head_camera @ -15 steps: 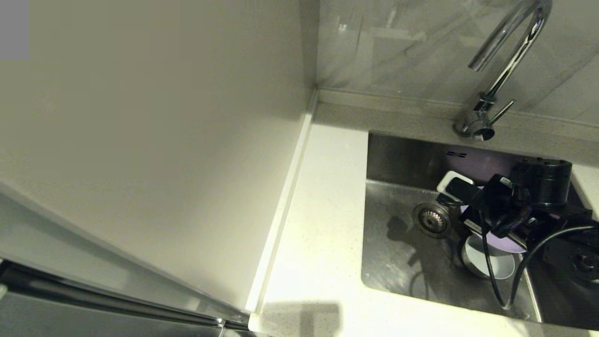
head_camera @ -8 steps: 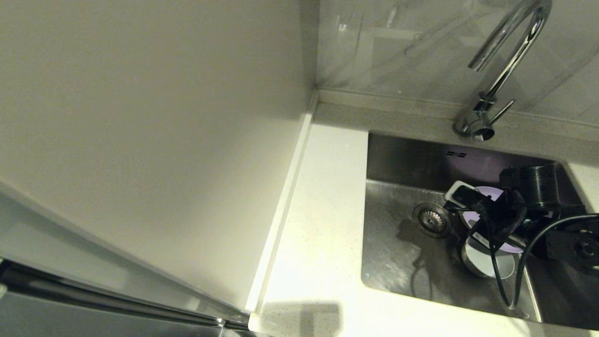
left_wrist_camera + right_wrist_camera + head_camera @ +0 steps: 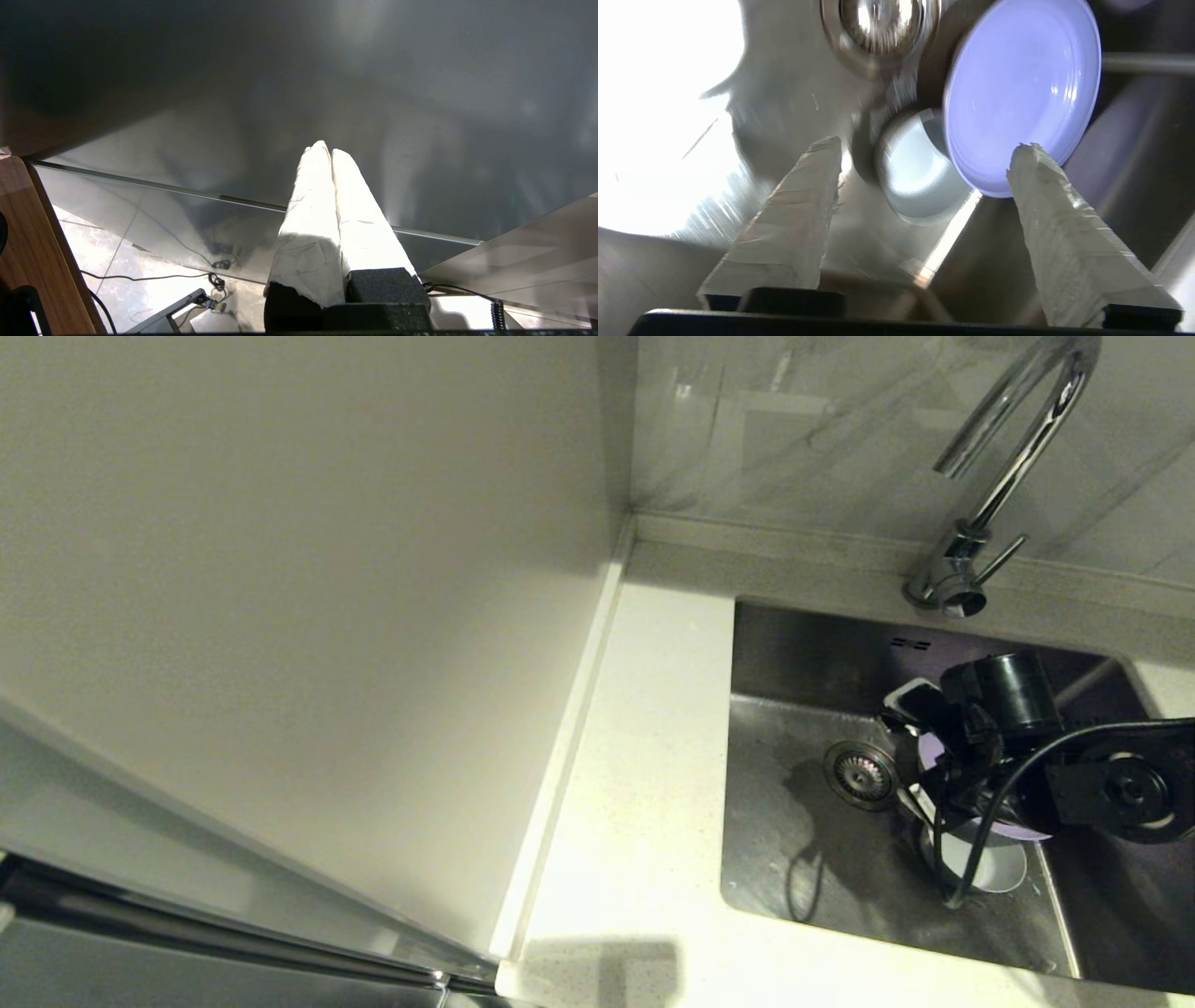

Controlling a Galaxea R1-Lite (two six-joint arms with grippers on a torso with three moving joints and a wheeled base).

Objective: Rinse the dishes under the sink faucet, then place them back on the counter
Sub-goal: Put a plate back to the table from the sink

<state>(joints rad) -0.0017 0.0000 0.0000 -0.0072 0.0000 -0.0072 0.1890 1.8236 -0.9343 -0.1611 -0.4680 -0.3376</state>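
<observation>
Steel sink (image 3: 794,859) beneath faucet (image 3: 1013,448) | plate (image 3: 1022,93) leans on bowl (image 3: 915,172) beside drain (image 3: 861,773), likely left for rinsing | right gripper (image 3: 924,149) over them, fingers apart, holding nothing | left gripper (image 3: 329,154) parked away, fingers together

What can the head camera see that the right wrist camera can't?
Only the head view shows the tall chrome gooseneck faucet, the smooth white speckled counter and the whole rectangular steel sink. Only the right wrist view shows the right claw open, with nothing between its taped fingers. Both show the round lilac plate, the small pale blue-white bowl beside it, and the round drain strainer.
</observation>
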